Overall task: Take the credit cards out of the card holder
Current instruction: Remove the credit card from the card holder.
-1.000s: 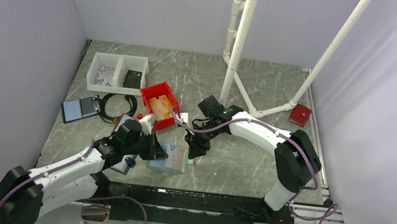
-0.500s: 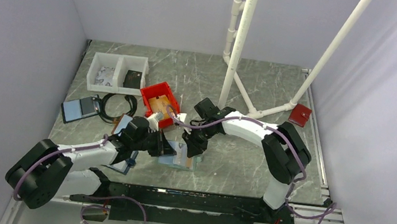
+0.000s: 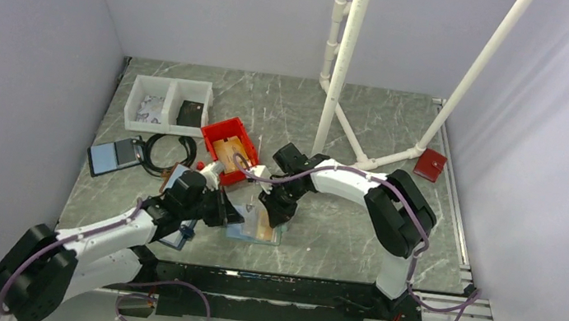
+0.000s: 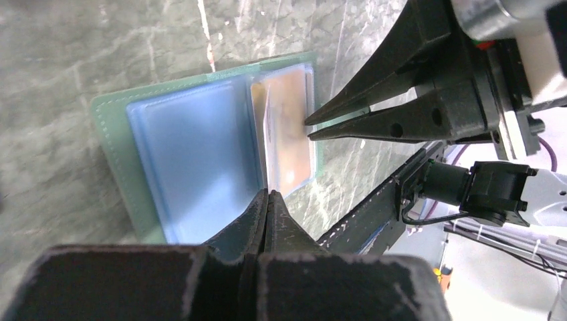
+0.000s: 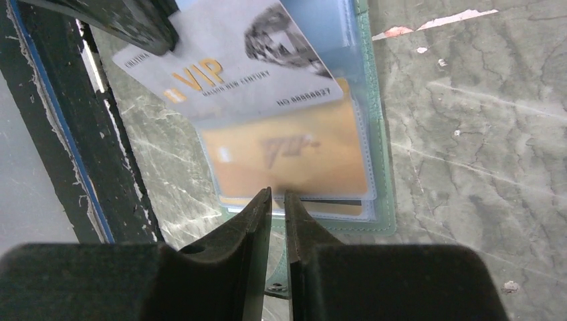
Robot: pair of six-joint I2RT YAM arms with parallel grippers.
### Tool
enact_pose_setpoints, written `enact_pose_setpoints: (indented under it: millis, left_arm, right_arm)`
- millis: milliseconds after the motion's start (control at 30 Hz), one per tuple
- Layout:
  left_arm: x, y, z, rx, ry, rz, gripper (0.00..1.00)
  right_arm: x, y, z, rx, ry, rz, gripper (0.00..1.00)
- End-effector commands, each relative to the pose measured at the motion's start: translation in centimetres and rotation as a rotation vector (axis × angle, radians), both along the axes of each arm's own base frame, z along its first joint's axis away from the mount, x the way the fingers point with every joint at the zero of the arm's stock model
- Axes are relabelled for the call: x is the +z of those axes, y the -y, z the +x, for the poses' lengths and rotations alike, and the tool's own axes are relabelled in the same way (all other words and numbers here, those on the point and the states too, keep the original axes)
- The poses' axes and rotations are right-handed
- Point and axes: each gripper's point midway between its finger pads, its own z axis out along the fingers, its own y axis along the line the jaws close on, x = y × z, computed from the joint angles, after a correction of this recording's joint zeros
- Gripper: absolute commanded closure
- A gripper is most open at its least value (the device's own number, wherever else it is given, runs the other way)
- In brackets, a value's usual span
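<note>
The card holder lies open on the table, with a teal edge and pale blue pockets. An orange-tan card sits in its pocket, also in the left wrist view. My left gripper is shut on a pocket leaf holding a pale silver VIP card and lifts it off the orange one. My right gripper has its jaws a narrow gap apart. Its tips touch the right edge of the orange card's pocket and hold nothing that I can see.
A red bin stands just behind the holder. A white two-part tray, a black cable coil and a dark folder are at the back left. White pipes rise behind. A black rail runs along the near edge.
My right gripper has moved left and nearer, onto the holder's right panel. My left gripper has lifted the leaf with the pale card, and the holder has slid slightly to the right.
</note>
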Motion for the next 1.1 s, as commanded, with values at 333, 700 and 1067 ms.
enact_pose_setpoints:
  millis: [333,700,1067]
  left_arm:
    - [1.9,-4.4,-0.1,0.074,0.088,0.19,1.0]
    - [4.5,-4.6,1.0,0.056,0.192,0.219,1.0]
    - [6.4,-4.8,1.9,0.055,0.231,0.246,1.0]
  right_arm:
    - [-0.1,0.7,1.1,0.082,0.094,-0.04,0.8]
    - [4.3,0.3,-0.5,0.211,0.117,0.097,0.77]
    - [6.8,0.7,-0.5,0.234,0.165,0.161,0.77]
